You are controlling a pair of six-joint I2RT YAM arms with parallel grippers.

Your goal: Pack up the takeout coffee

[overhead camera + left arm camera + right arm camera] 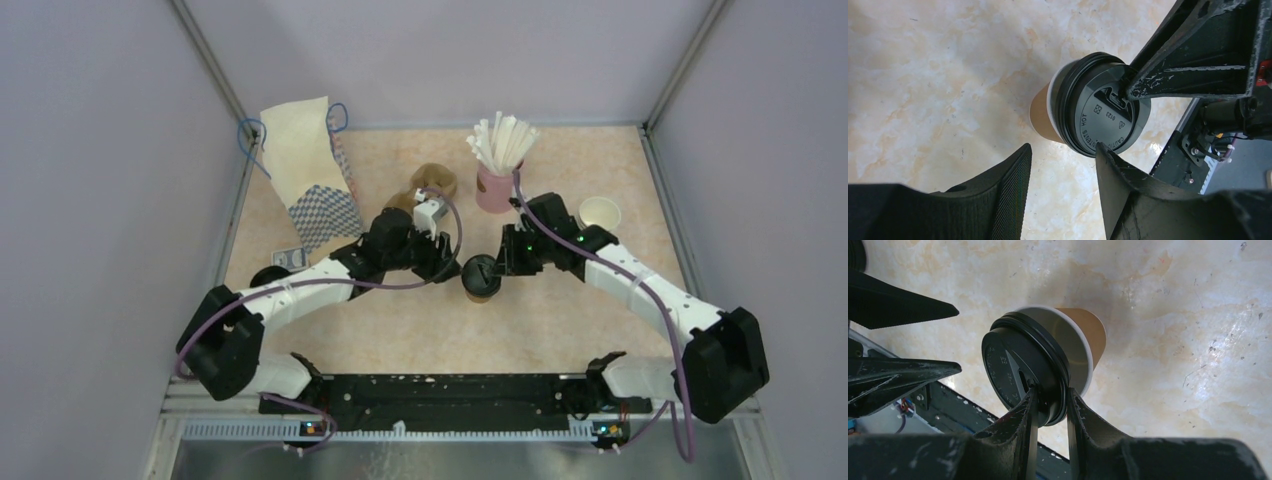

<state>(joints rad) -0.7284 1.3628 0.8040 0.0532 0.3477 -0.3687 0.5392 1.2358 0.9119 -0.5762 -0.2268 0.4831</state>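
The takeout coffee is a brown kraft cup with a black lid, standing at the table's middle between both arms. My right gripper is shut on the lid's rim. The lid sits tilted, so the cup's white rim and part of its inside show. In the top view the right gripper is just right of the cup. My left gripper is open and empty, its jaws just short of the cup, and sits left of the cup in the top view.
A paper bag with blue handles stands at the back left. A brown cup carrier lies behind the left arm. A pink cup of white straws and a lidless cup stand behind the right arm. A black rail runs along the near edge.
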